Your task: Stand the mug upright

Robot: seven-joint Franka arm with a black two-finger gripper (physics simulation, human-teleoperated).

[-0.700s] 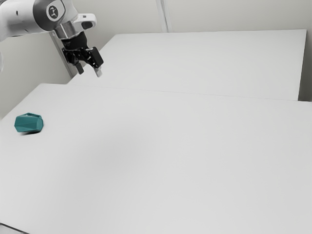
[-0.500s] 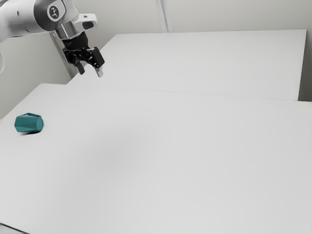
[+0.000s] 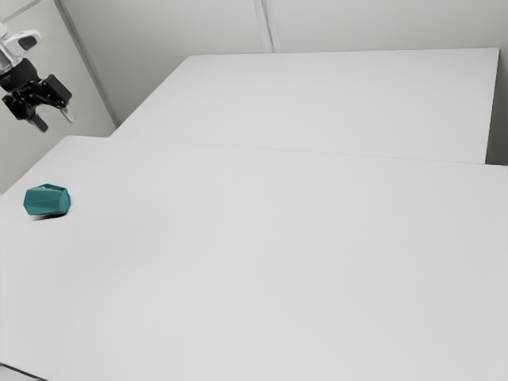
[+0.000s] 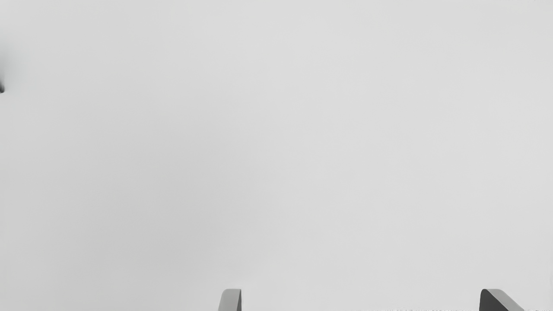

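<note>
My gripper (image 3: 55, 121) hangs in the air at the exterior view's upper left, above the level of the tabletop, its two fingers apart. In the wrist view the gripper (image 4: 360, 299) is open, with nothing between its fingertips. A teal faceted mug (image 3: 46, 201) lies on its side on the white table, near the edge at the exterior view's left. Air separates the gripper from the mug.
The white table (image 3: 262, 254) spreads across the exterior view. Behind it stands another white surface (image 3: 325, 99), with pale walls around. A dark thin edge crosses the exterior view's lower left corner.
My hand has swung toward the exterior view's left, taking most of the arm out of that view. The mug lies where it was.
</note>
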